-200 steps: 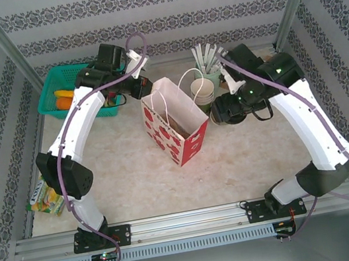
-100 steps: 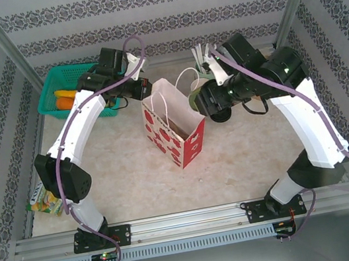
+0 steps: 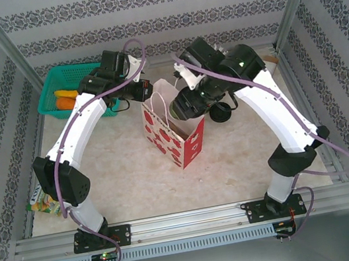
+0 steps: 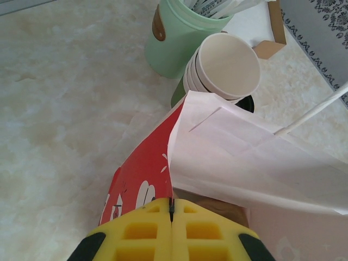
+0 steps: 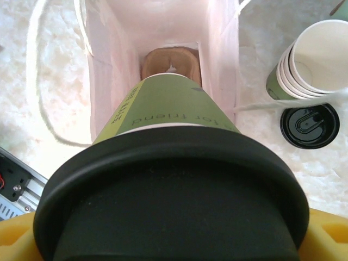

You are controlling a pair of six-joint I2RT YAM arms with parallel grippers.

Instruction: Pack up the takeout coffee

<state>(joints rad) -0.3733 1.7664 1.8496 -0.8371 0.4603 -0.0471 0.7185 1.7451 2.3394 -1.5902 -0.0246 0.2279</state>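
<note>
The takeout coffee [image 5: 174,109] was matt paper under a smooth plastic lid [image 5: 168,217]; the bag [image 5: 163,27] was matt paper.

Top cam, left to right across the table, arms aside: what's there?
Green snack packets → teal basket → red-and-white paper bag → black lid.

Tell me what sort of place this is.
Probably a mock café takeout counter in a robot test cell: a lidded coffee cup above an open paper bag, stacked paper cups, a green holder of white sticks, and aluminium framing around the table.
</note>
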